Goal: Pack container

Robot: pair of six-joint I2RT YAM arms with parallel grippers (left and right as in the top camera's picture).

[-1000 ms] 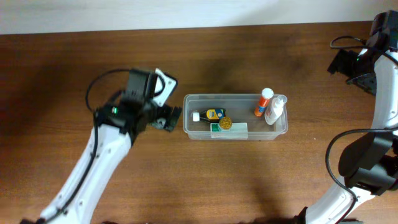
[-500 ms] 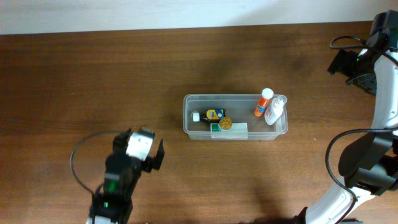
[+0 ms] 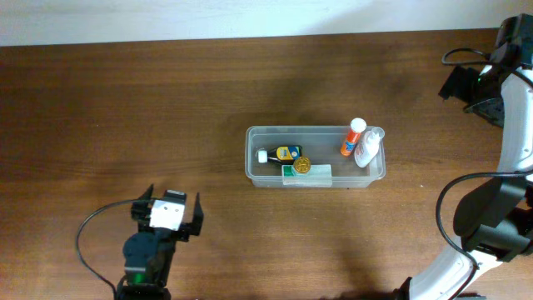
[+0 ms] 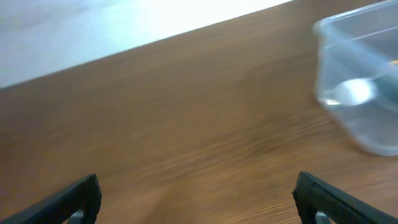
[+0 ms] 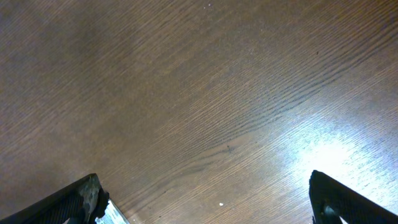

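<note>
The container [image 3: 300,129], a clear plastic bin, stands at the table's middle. In it lie a small bottle with a yellow and blue label [image 3: 283,154], a gold-capped item [image 3: 301,165] and a green and white box [image 3: 310,174]. An orange bottle with a white cap [image 3: 353,137] and a clear white bottle [image 3: 368,147] stand at its right end. My left gripper [image 3: 170,208] is open and empty, near the front left, well apart from the bin. The left wrist view shows its fingers [image 4: 199,205] and the bin's corner [image 4: 357,81]. My right gripper [image 3: 473,93] is open and empty at the far right, over bare wood in the right wrist view [image 5: 211,205].
The wooden table [image 3: 125,108] ends at a pale wall along the back. The right arm's base and cables [image 3: 487,225] stand at the right edge.
My left arm has pulled back from beside the container's left end to the front left, empty. The right arm and the items in the bin have not moved.
</note>
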